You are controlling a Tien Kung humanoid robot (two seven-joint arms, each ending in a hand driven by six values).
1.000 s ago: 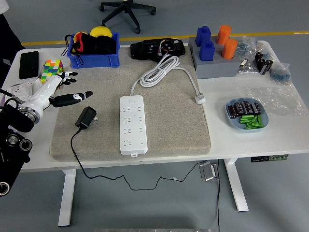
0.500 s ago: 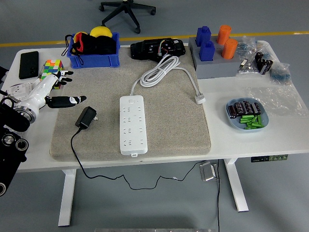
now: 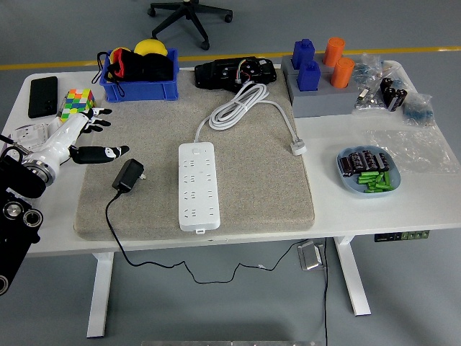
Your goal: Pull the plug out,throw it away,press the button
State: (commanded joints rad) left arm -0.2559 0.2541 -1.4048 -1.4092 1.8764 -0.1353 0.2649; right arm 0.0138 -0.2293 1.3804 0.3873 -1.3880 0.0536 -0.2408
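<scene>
Now that my left hand [image 3: 72, 140] has drawn back to the mat's left edge, fingers spread and empty, the plug [image 3: 129, 175] lies discarded beside the power strip [image 3: 197, 186], whose button remains unpressed.

Layout, table centre.
Power strip [image 3: 197, 186] lies mid-mat [image 3: 274, 194]; plug [image 3: 130, 175] on the mat to its left; left hand [image 3: 75, 138] beyond the plug.
</scene>
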